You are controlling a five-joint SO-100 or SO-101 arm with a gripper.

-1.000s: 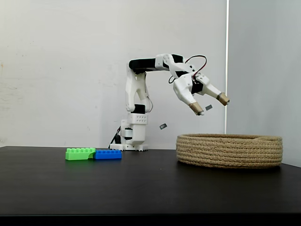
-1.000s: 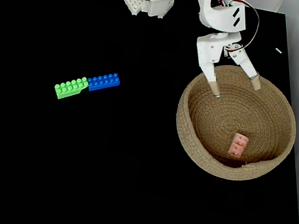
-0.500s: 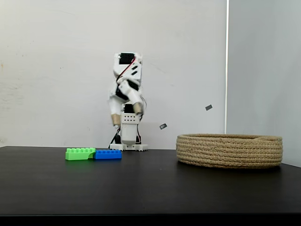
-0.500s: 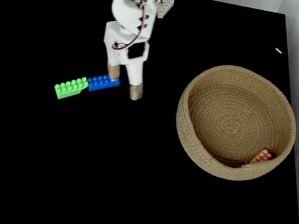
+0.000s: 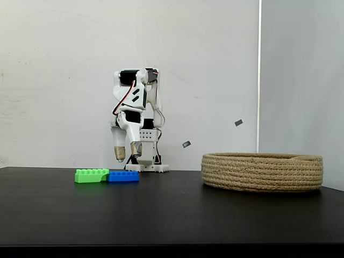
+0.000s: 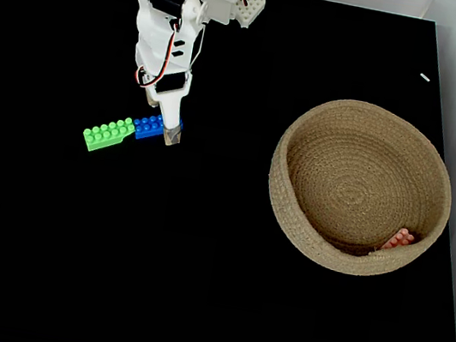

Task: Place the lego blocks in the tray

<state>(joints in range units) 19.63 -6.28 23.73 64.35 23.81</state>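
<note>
Black table [image 6: 192, 287]: pink brick [image 6: 399, 239] top-view.

Seen from above, the arm covers part of the blue brick [image 6: 150, 127]; the pink brick [image 6: 398, 240] lies half-hidden under the rope basket's [image 6: 289, 224] near wall, invisible from the side.

Bright green brick [image 6: 108, 134], blue brick [image 6: 152, 125], pale pink brick [image 6: 399, 240], tan coiled-rope tray [image 6: 289, 224], white arm [image 6: 168, 31], black desk [image 6: 153, 263]
</note>
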